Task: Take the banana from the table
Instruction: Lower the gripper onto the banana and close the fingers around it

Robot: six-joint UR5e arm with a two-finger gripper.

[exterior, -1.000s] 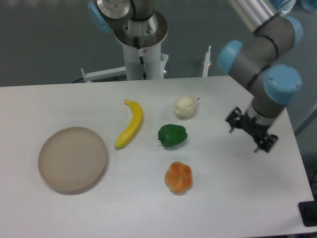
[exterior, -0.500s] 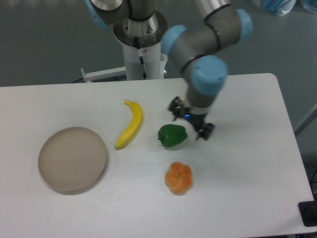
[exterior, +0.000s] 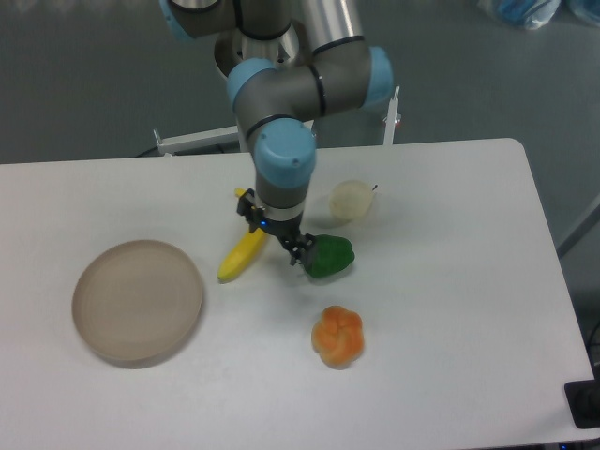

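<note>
The yellow banana [exterior: 238, 259] lies on the white table [exterior: 450, 309], left of centre; its upper half is hidden behind my arm. My gripper [exterior: 275, 240] hangs over the banana's upper middle, fingers spread open, one near the stem end and one by the green pepper [exterior: 330, 256]. It holds nothing.
A round tan plate [exterior: 138, 299] lies at the left. The green pepper sits just right of the gripper, a pale round fruit [exterior: 352, 200] behind it, and an orange lobed fruit [exterior: 337, 337] in front. The robot base stands behind the table.
The arm has swept left across the table, from the right edge, past the pepper and pale fruit, to above the banana. The objects have not moved.
</note>
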